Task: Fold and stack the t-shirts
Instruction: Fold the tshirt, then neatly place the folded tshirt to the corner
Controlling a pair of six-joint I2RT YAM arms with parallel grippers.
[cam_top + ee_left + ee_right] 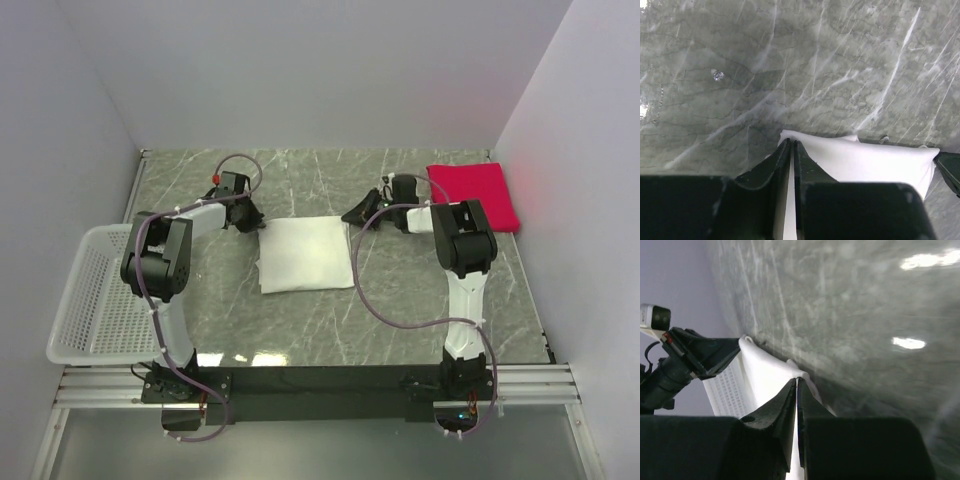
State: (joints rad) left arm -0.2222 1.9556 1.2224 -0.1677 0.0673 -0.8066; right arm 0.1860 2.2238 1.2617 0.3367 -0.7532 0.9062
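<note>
From the left wrist, the left gripper [792, 144] hides much of the white t-shirt [865, 160] — the bottom edge cuts off the rest. We cannot tell whether it, or the right gripper [796, 382], pinches any cloth.

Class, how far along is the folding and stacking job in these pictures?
Done: red t-shirt lies folded at far right; white t-shirt is folded square. In hand: left gripper and right gripper pinch its far corners. Left: stacking, since the shirts lie apart.
</note>
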